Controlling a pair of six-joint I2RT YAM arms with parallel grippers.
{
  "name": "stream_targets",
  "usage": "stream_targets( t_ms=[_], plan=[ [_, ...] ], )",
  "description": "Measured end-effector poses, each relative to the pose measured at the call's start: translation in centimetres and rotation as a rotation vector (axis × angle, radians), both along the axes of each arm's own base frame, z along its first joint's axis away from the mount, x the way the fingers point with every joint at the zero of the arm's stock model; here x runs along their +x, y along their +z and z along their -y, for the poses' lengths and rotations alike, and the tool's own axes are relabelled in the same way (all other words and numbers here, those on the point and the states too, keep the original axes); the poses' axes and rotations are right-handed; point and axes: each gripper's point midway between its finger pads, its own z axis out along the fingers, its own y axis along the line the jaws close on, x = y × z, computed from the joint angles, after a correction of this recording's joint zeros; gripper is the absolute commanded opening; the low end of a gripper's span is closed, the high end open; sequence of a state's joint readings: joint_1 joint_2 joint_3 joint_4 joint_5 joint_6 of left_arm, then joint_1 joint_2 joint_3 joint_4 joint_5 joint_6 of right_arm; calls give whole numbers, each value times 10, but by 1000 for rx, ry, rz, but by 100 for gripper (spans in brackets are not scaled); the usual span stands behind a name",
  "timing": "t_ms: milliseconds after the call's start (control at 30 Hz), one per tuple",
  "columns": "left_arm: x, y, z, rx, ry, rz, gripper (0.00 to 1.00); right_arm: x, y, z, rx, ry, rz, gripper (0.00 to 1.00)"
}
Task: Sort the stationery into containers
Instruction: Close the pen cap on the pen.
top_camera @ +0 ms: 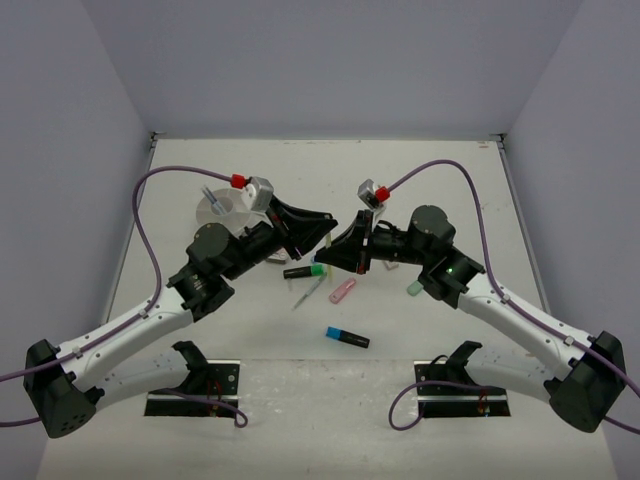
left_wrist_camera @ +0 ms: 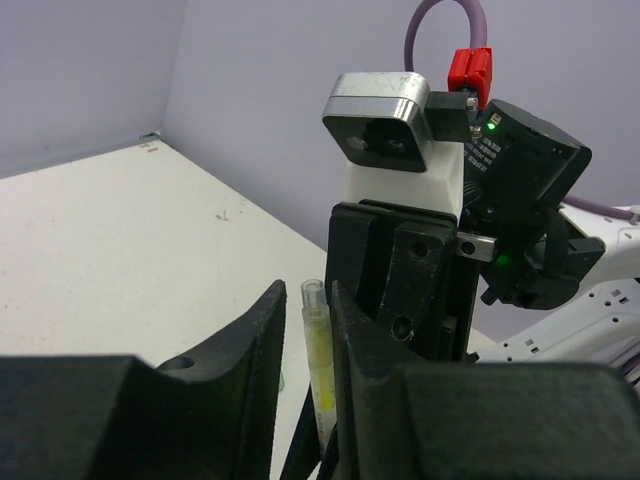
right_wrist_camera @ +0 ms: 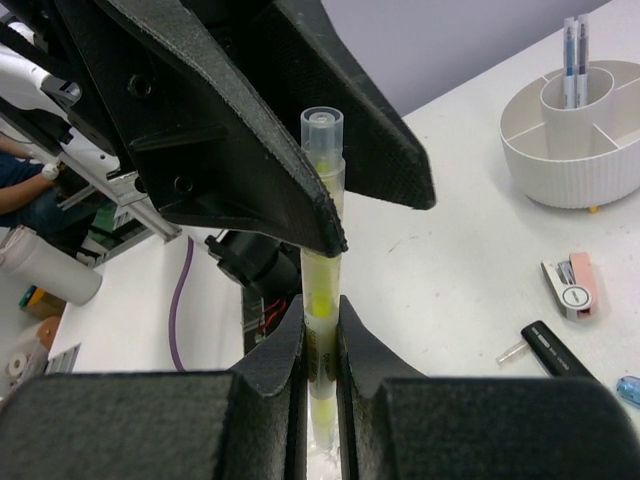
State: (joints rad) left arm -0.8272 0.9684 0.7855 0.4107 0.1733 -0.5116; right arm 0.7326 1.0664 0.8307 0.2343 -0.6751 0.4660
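Nearest my bases, a black highlighter with a blue end [top_camera: 346,337] lies flat on the worktop [top_camera: 300,400], at 6 o'clock from the spot where my two arms meet. A bit further out there's a pink marker [top_camera: 342,290], also at 6, and a thin grey pen [top_camera: 308,293] at 7. A green-ended highlighter [top_camera: 303,271] sits close in at about 8, and a mint marker [top_camera: 416,288] lies at 4, right beside my right arm. All of those are loose on the worktop.

Above them, mid-worktop, my arms are nose to nose. My right jaws are clamped on the lower part of a yellow pen [right_wrist_camera: 322,270], which stands upright with its clear cap on top. My left jaws sit narrow on either side of its upper part. From the left wrist I can see a sliver of gap on one side, so they're not pinching it.

Furthest out, between 9 and 10 o'clock, is the white cup [top_camera: 222,208]. It has compartments, and two pens [right_wrist_camera: 573,45] stand in the centre tube.
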Motion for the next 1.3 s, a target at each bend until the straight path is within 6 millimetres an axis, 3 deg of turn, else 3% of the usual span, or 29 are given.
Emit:
stream_targets(
  t_ms=[67, 167, 433, 733, 967, 1300],
  plan=[
    [-1, 2, 1, 0, -7, 3, 10, 0, -1, 0, -3, 0, -3, 0],
    [-3, 4, 2, -1, -18, 5, 0, 1, -1, 0, -4, -1, 1, 0],
    [-4, 1, 6, 2, -35, -2, 0, 4, -1, 1, -26, -23, -6, 0],
    [-6, 14, -9, -154, -9, 14, 0, 10, 25, 1, -99, -31, -8, 0],
    [1, 15, -23, -225, 48, 0, 0, 17, 29, -5, -177, 15, -35, 0],
    [9, 17, -24, -168, 83, -10, 0, 23, 24, -6, -182, 46, -34, 0]
  ],
)
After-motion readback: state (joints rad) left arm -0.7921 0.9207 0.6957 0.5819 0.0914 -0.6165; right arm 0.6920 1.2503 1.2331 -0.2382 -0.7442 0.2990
